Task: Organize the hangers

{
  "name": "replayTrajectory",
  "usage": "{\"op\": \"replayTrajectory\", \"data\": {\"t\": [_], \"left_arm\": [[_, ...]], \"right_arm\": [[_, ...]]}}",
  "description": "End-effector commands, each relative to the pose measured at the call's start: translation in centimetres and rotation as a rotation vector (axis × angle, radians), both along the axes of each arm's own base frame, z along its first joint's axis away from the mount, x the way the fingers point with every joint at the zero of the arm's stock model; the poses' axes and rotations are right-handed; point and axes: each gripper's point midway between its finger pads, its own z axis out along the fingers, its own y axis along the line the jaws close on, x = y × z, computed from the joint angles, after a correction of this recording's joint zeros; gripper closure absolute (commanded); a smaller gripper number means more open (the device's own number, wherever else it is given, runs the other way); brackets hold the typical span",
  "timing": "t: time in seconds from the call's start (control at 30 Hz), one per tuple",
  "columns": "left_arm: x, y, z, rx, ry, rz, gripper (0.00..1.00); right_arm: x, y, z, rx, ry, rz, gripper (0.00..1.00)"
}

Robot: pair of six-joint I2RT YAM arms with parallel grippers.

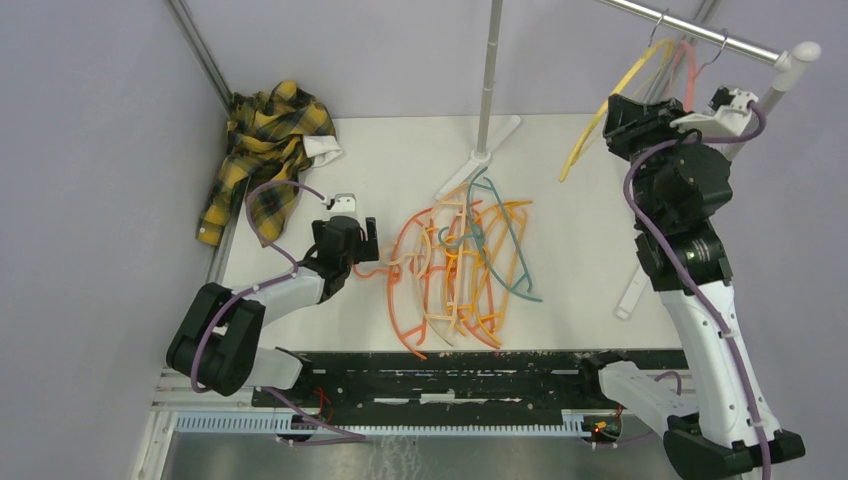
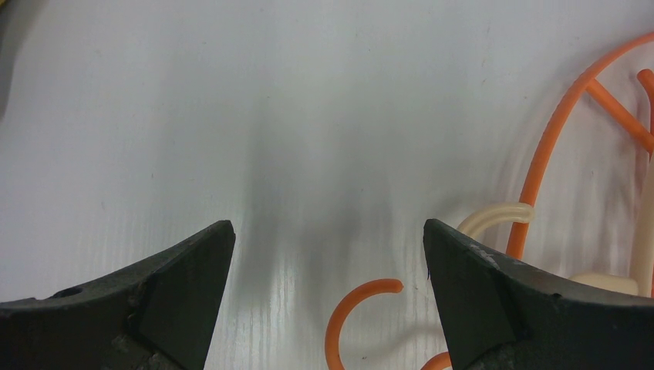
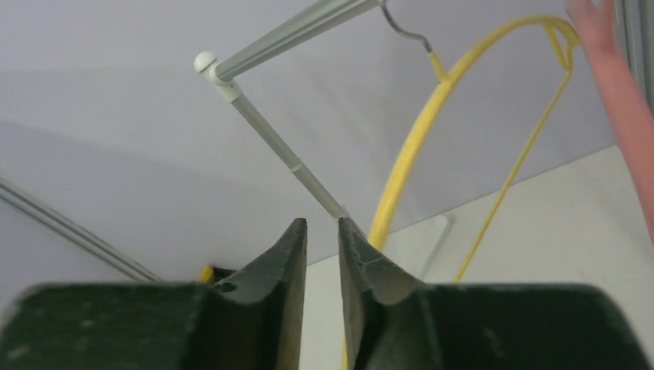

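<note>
Several hangers (image 1: 455, 270) in orange, peach and teal lie tangled in a pile on the white table (image 1: 580, 240). My left gripper (image 1: 350, 238) hovers low at the pile's left edge, open. An orange hook (image 2: 347, 304) lies on the table between its fingers, untouched (image 2: 328, 231), and a peach hook (image 2: 493, 218) shows by the right finger. A yellow hanger (image 1: 585, 150) and a pink hanger (image 1: 688, 70) hang from the silver rail (image 1: 700, 35). My right gripper (image 1: 618, 108) is raised beside the yellow hanger (image 3: 401, 169). Its jaws (image 3: 321, 223) stand a narrow gap apart with nothing between them.
A yellow-black plaid shirt (image 1: 260, 150) lies bunched at the table's back left corner. The rack's upright pole (image 1: 487, 90) stands at the back centre on a white foot (image 1: 480, 165). Another white foot (image 1: 632, 290) lies by the right arm. The rail's end cap (image 3: 204, 62) shows above.
</note>
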Motion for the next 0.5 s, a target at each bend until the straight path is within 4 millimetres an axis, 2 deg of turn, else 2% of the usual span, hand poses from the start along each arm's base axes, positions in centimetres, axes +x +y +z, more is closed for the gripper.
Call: {"op": "replayTrajectory", "data": {"t": [0.0, 0.1, 0.27, 0.33, 0.47], "left_arm": [[1.6, -1.0, 2.1, -0.079, -0.074, 0.022, 0.01], [1.6, -1.0, 2.1, -0.079, -0.074, 0.021, 0.01], [1.7, -1.0, 2.0, -0.078, -0.074, 0.022, 0.01], [1.7, -1.1, 2.1, -0.077, -0.074, 0.021, 0.01], [1.8, -1.1, 1.9, -0.075, -0.071, 0.021, 0.01]], "right_arm": [[2.0, 2.8, 2.7, -0.131, -0.029, 0.125, 0.77], [4.1, 3.9, 3.7, -0.150, -0.031, 0.160, 0.81], [8.1, 4.8, 2.7, -0.184, 0.012, 0.155, 0.75], [9.8, 4.8, 2.0, -0.212, 0.040, 0.138, 0.71], [12.3, 5.2, 1.1, -0.303, 0.076, 0.114, 0.55]]}}
